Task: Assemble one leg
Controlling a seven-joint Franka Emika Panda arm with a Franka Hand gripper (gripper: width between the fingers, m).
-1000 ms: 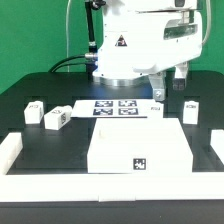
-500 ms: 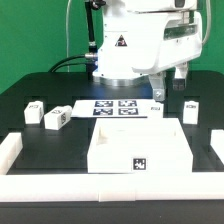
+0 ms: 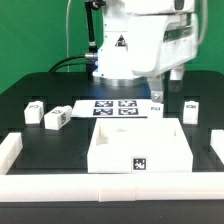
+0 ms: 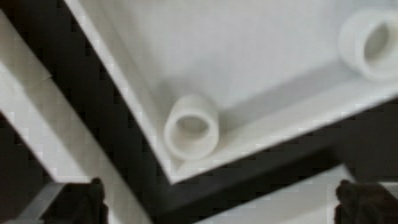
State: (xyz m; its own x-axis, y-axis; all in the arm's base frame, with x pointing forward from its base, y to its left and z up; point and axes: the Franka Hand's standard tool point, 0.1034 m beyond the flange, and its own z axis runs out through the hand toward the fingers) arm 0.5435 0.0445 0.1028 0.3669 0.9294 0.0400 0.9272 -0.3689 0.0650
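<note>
Jaws spread wide, nothing held; dark fingertips (image 4: 71,200) frame panel (image 4: 249,60) corner and round socket (image 4: 192,128). Nearest leg (image 3: 155,107) sits on counter (image 3: 40,90) beside marker board (image 3: 115,108), at exterior view's right, just behind panel. Judged light, rigid, smooth plastic, may slip; pinch two flat opposite faces squarely, mid-height, keeping tag face clear.

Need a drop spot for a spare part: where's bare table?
Bare table between the left legs and the panel; narrower strip between panel and the right leg. Crowded behind the panel: marker board and another leg close together.
</note>
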